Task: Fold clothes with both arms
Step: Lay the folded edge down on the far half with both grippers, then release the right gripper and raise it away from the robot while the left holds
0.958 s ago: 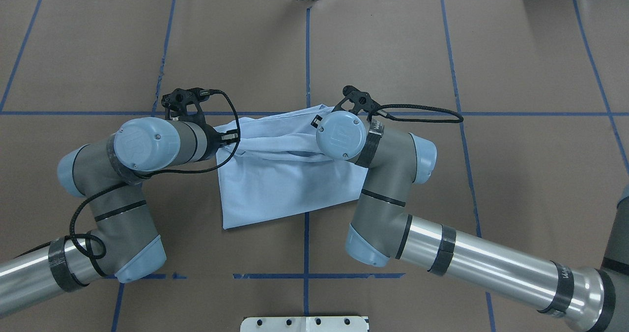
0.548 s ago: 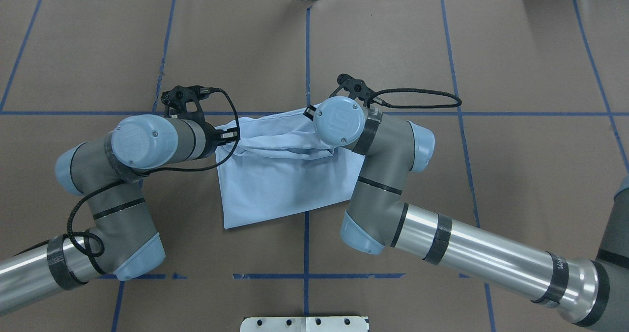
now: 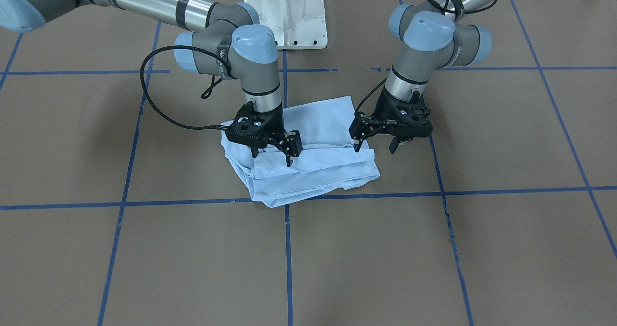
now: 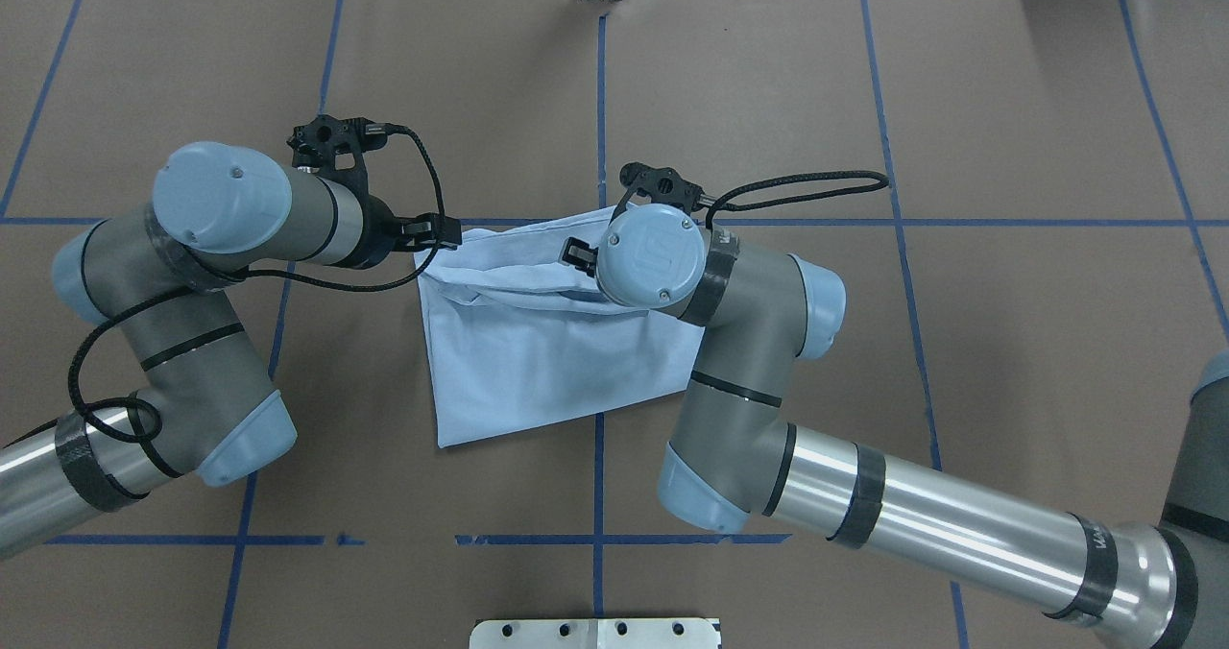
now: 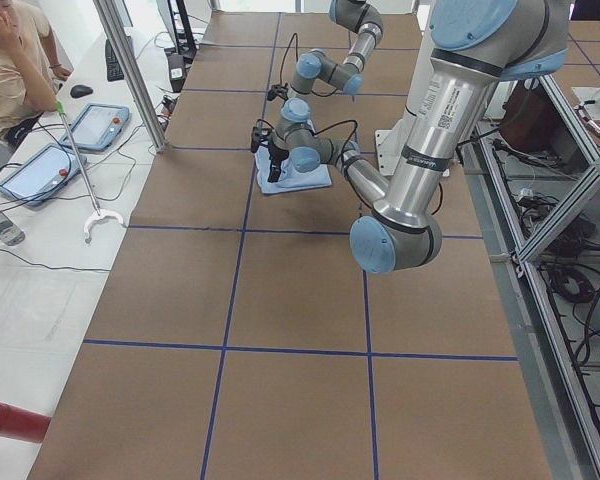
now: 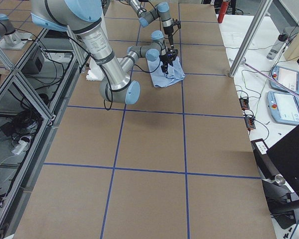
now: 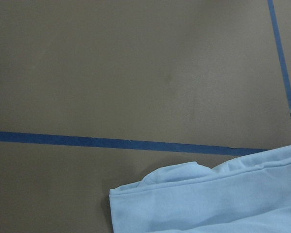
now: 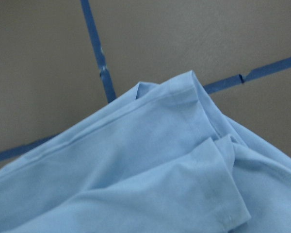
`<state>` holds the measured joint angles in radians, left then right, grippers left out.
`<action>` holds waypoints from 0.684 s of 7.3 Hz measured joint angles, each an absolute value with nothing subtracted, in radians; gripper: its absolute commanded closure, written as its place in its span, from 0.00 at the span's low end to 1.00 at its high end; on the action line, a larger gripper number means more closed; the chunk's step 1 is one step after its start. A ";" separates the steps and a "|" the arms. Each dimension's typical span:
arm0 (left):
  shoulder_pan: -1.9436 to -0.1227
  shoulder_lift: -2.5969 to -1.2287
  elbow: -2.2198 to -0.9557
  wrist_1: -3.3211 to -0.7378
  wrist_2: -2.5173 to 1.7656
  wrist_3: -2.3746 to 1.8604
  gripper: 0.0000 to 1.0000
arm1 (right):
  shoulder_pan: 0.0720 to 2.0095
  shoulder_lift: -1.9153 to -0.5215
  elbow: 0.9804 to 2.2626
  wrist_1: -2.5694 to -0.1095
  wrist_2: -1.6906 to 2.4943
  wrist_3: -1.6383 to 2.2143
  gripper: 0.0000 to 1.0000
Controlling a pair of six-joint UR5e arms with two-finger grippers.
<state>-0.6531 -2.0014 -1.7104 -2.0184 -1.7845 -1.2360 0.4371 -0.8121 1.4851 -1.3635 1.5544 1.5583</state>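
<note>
My left arm [image 4: 221, 246] has lifted a little over the last second, and its elbow now sits well off to the side. My right arm [image 4: 749, 342] has edged inward over the far fold. The shirt [image 4: 538, 361] lies between them in a loose folded stack across the centre tape line [image 4: 600, 102], its far edge rumpled where the layers overlap.

My left pincer [image 3: 375, 146] hangs just beside the shirt's corner, fingers apart and holding nothing. My right pincer [image 3: 271, 155], also spread, hovers over the top layer. I judge this fold released, with only smoothing or one more fold left.

The table [image 4: 1008, 102] is brown paper gridded in blue tape. On the operators' bench beside it, a person [image 5: 10, 60] sits by two tablets [image 5: 95, 125].
</note>
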 measured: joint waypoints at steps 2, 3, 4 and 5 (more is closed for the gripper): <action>-0.656 -2.002 -1.710 -2.019 -1.789 -1.234 0.00 | 0.379 -0.830 1.492 -1.381 1.474 1.387 0.00; -0.656 -2.002 -1.711 -2.019 -1.790 -1.233 0.00 | 0.369 -0.831 1.486 -1.384 1.453 1.336 0.00; -0.656 -2.002 -1.713 -2.019 -1.790 -1.234 0.00 | 0.366 -0.829 1.474 -1.384 1.432 1.298 0.00; -0.656 -2.002 -1.715 -2.019 -1.791 -1.234 0.00 | 0.366 -0.825 1.459 -1.384 1.413 1.270 0.00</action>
<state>-0.6565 -2.0023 -1.7152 -2.0187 -1.7905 -1.2343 0.3658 -0.8253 1.4590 -1.3841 1.4134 1.2702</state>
